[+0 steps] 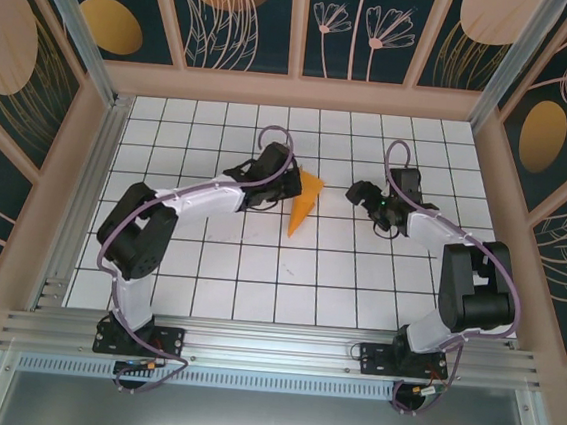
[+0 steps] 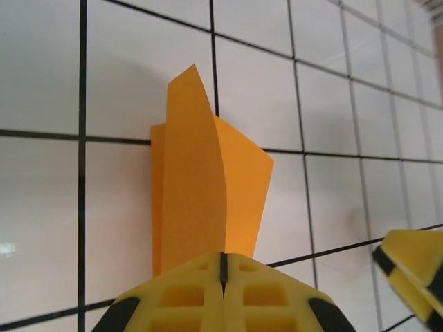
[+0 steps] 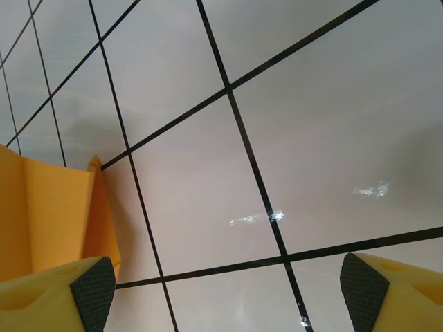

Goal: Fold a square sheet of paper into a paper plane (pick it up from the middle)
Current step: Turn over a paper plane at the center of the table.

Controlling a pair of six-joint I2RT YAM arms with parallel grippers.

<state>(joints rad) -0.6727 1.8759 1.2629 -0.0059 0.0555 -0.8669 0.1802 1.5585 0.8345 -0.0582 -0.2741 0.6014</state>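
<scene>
The orange sheet of paper (image 1: 305, 203) is folded into a slim pointed wedge like a paper plane, its tip pointing toward the near edge. My left gripper (image 1: 286, 187) is shut on its left edge. In the left wrist view the yellow jaws (image 2: 223, 266) are pressed together on the paper (image 2: 201, 187), whose layers rise and fan out above the tiles. My right gripper (image 1: 362, 194) hangs to the right of the paper, apart from it. Its jaws (image 3: 228, 294) stand wide open over bare tiles, with the paper (image 3: 48, 214) beside the left finger (image 3: 93, 290).
The white grid-tiled table (image 1: 218, 267) is ringed by a wooden frame and dark patterned walls (image 1: 252, 19). A metal rail (image 1: 271, 347) runs along the near edge by the arm bases. One right-gripper finger (image 2: 412, 270) shows at the lower right of the left wrist view.
</scene>
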